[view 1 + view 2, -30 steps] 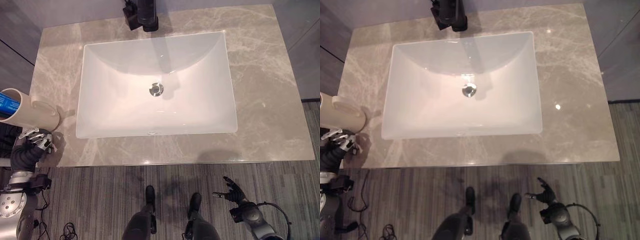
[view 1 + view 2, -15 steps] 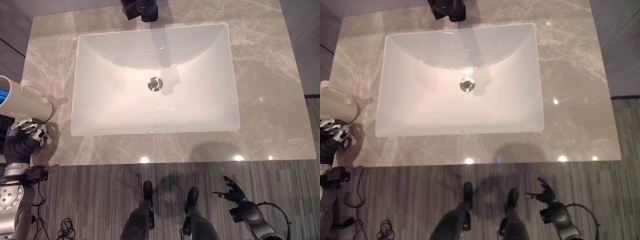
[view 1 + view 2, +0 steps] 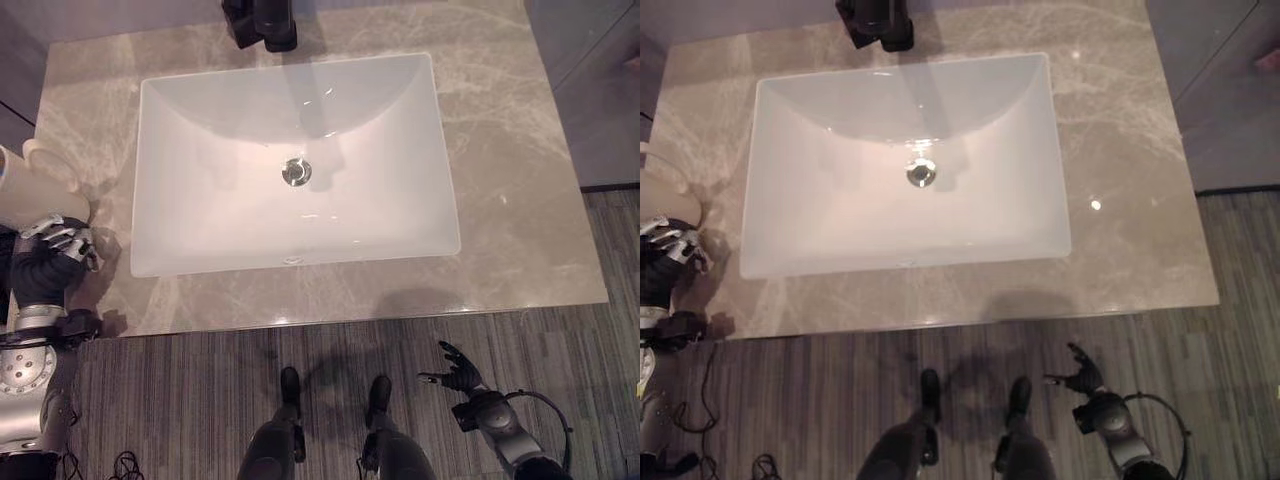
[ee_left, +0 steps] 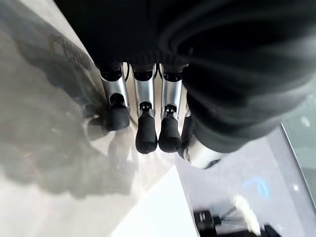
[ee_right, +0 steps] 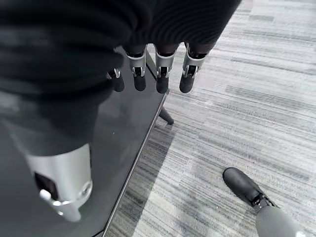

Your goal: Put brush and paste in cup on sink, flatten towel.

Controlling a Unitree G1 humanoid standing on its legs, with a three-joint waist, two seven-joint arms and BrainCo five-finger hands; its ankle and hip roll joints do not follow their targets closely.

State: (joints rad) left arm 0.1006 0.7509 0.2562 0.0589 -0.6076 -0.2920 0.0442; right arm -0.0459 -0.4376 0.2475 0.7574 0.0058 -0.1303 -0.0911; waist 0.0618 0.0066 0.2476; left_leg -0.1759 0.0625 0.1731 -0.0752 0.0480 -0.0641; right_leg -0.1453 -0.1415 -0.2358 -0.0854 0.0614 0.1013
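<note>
Left eye view showed the cream cup (image 3: 35,185) standing upright on the counter (image 3: 520,200) beside the sink (image 3: 290,165), the left hand (image 3: 55,245) curled just below it, apparently grasping nothing. The right hand (image 3: 455,368) hung slack well below the counter. Likely step: shifting position at the counter. Left wrist view alone caught what may have been white flowers (image 4: 245,210); paste unseen, a bit of the pink towel at the right edge of the eye views.
</note>
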